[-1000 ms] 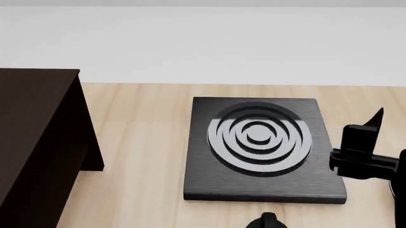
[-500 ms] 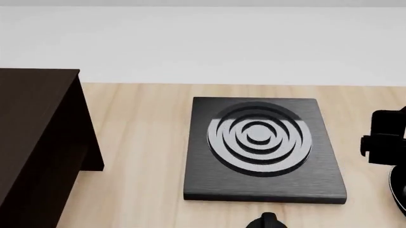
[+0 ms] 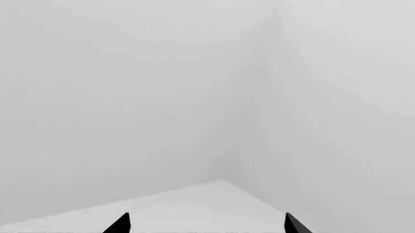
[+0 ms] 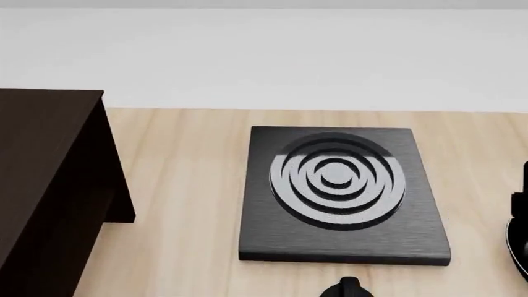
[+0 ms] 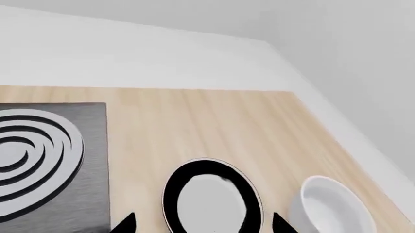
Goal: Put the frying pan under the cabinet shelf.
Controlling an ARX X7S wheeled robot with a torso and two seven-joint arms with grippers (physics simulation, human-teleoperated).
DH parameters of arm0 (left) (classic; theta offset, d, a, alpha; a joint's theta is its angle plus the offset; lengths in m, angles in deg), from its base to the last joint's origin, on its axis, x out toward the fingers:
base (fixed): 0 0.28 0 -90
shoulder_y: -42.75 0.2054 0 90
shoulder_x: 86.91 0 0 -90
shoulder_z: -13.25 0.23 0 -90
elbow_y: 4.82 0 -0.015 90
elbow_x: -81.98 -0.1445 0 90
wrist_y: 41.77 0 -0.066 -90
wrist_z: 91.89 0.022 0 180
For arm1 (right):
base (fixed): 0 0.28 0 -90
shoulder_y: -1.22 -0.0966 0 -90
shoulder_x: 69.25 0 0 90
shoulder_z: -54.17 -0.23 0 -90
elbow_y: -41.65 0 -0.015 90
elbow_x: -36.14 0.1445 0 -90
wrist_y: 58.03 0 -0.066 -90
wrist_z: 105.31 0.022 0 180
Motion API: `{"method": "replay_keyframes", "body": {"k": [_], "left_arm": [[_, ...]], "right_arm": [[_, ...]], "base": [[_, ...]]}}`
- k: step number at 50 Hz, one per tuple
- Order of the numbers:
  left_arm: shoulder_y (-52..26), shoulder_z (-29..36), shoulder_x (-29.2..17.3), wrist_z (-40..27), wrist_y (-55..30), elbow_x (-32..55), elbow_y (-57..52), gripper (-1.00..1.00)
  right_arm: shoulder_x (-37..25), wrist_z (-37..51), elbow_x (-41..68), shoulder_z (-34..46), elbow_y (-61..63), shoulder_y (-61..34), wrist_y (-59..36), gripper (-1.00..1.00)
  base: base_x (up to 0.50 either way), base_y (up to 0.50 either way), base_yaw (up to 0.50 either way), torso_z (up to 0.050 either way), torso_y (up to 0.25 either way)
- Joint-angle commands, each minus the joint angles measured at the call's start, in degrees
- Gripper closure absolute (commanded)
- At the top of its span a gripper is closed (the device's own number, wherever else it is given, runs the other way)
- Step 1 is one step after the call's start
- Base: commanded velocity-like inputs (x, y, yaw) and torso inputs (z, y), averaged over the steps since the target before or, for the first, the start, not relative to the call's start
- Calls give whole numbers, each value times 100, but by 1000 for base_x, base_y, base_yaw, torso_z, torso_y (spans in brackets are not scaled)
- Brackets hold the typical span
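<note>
- Fingers of the right gripper (image 5: 202, 224) are standing apart, their two dark tips showing at the near edge of the right wrist view with the frying pan (image 5: 211, 199) lying between and just beyond them; nothing is gripped yet.
- Sitting upright on the worktop (image 5: 194, 126), the frying pan is showing its pale inside and black wall, but its handle is not showing in this view, so I cannot tell which way it is pointing.
- As I judge it, the step in hand is the reach for the pan, and it is calling for the fingers to come down over one side of the rim, one tip inside and one outside, before closing; the handle would be a surer hold if it is turning up.
- Just beside the pan the white bowl (image 5: 334, 206) is standing, so the outer tip is needing to stay clear of it.
- On the pan's other side the black slab with rings (image 4: 342, 192) is lying, and well beyond it the cabinet shelf (image 4: 49, 185), so the carry is having to cross the slab.
- Pointing at blank grey walls, the left gripper (image 3: 206, 224) is idling with its tips apart.
</note>
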Motion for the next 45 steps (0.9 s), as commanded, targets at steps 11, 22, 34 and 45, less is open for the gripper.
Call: {"method": "replay_keyframes", "body": {"k": [11, 22, 34, 45], "left_arm": [[-41, 207, -45, -47, -11, -18, 83, -100], [-22, 217, -136, -151, -51, 53, 45, -100], [3, 274, -97, -85, -18, -29, 83, -100], [-40, 406, -75, -81, 7, -82, 82, -100]], "right_arm": [[-531, -55, 769, -173, -654, 719, 339, -100], [-646, 595, 1694, 262, -1304, 360, -137, -100], [-817, 622, 1856, 650, -1586, 476, 113, -100], [-980, 270, 1633, 832, -1695, 751, 321, -100]], "base": [[0, 0, 0, 0, 0], [0, 0, 0, 0, 0], [0, 0, 0, 0, 0], [0, 0, 0, 0, 0]]}}
